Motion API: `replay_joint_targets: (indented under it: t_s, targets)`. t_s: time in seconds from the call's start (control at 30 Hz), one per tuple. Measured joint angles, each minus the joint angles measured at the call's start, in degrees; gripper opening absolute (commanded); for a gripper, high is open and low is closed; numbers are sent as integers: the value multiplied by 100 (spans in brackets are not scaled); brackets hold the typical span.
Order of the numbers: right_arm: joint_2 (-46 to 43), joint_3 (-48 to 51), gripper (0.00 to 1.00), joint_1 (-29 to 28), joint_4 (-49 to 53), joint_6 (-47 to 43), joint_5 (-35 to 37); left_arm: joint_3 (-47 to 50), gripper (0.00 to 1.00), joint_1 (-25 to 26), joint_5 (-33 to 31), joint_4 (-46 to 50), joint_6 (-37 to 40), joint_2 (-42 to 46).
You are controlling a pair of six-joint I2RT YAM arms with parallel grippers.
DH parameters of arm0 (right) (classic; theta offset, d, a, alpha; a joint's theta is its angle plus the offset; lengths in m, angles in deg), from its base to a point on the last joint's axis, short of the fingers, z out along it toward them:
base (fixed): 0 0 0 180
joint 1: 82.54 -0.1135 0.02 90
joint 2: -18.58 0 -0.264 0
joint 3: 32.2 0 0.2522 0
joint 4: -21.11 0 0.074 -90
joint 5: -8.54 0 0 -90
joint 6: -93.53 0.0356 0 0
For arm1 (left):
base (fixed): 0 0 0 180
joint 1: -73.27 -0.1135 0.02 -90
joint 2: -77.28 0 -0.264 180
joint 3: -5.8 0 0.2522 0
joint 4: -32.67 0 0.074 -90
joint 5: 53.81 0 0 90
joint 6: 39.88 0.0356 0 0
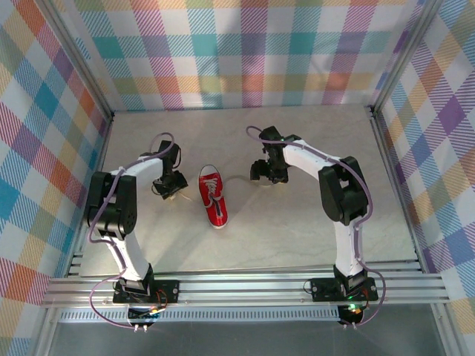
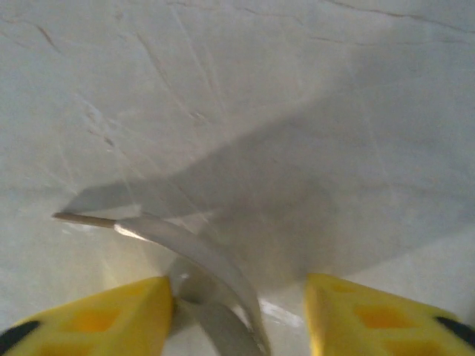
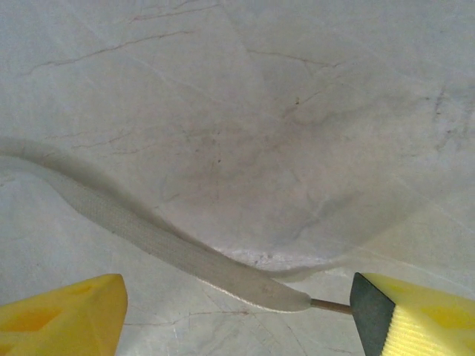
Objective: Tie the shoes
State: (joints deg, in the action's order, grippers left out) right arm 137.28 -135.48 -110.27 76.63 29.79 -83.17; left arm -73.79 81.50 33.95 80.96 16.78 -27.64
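Tie is basically at zero. The red sneaker [image 1: 212, 196] sits about mid-table [image 1: 297, 237], a bit toward the left edge, toe pointing at the far edge. No knot, cross or bow is visible on it, and the laces are splayed loose, one to each side. The left gripper [image 2: 237, 315] is low, just left of the shoe. Its jaws are partly apart and straddle the left lace [image 2: 200, 256], which lies against one finger but isn't pinched, with the aglet [image 2: 78, 218] flat on the surface. The right gripper [image 3: 237, 311] is just right of the shoe with its jaws wide, and the tip of the right lace [image 3: 171, 248] lies between them, nothing held. My read: we're at the grab-both-ends step (not even secured). Crossing, first knot, loops and cinching are all left.
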Motion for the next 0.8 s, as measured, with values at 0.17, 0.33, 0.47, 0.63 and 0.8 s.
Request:
replay_joint_targets:
  t_s: [0.17,0.33,0.47,0.63,0.8]
  targets:
    - [227,-142,81,37,55,142,-31,-13,4,-15,22,-79,197,-17]
    - [315,-208,78,50,105,212,-31,-26,2,-15,0,-7,463,39]
    - [341,-227,75,52,129,291,-17,-122,0,-13,20,136,737,306]
    - [348,-243,71,4,146,323,76,-549,0,9,184,144,1019,890]
    - [348,-212,50,-90,120,334,166,-1036,0,216,380,76,1187,1285]
